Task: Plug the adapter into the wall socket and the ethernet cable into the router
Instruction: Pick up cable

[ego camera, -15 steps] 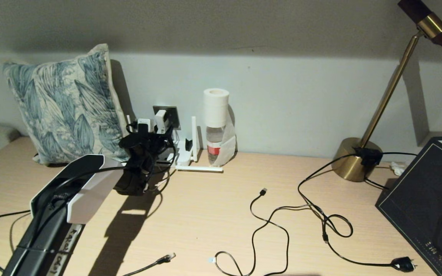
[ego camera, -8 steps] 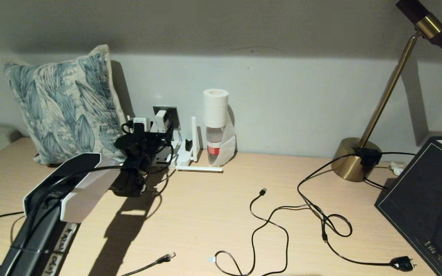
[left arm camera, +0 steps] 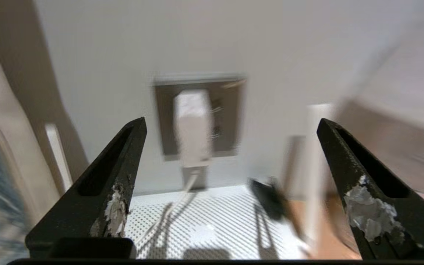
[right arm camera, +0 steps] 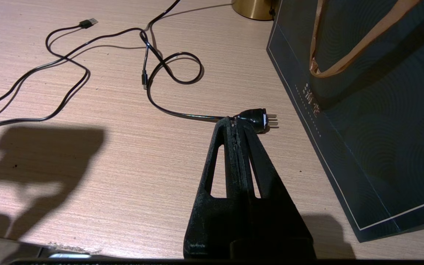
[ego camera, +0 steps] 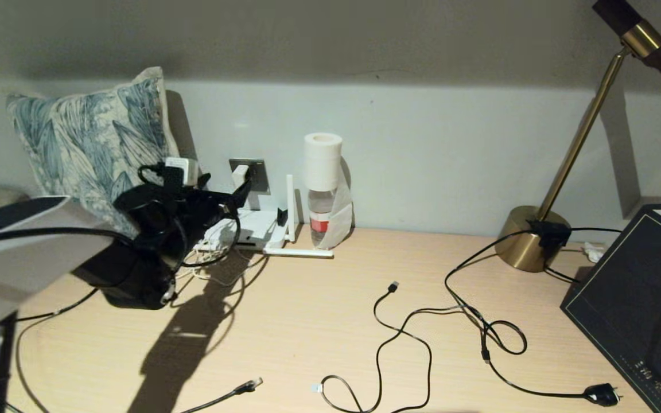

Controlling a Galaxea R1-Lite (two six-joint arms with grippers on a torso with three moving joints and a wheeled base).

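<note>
The white adapter [ego camera: 240, 174] sits in the grey wall socket [ego camera: 257, 172], blurred in the left wrist view as the adapter [left arm camera: 193, 129] on the wall socket [left arm camera: 226, 110]. My left gripper [ego camera: 224, 201] hangs a short way left of it, open and empty [left arm camera: 231, 123], above the white router [left arm camera: 204, 221]. The router [ego camera: 256, 229] lies under the socket with antennas up and flat. The ethernet cable [ego camera: 248, 386] ends in a clear plug near the table's front edge. My right gripper [right arm camera: 234, 121] is shut and empty over the table.
A leaf-print pillow [ego camera: 89, 149] leans at the back left. A bottle with a paper roll [ego camera: 323, 189] stands right of the router. A thin black cable [ego camera: 405, 332], a black plug [right arm camera: 256, 119], a brass lamp [ego camera: 528, 244] and a dark bag [ego camera: 634, 298] fill the right.
My left arm has drawn back to the left and away from the wall. The adapter stays in the socket. Nothing else has moved.
</note>
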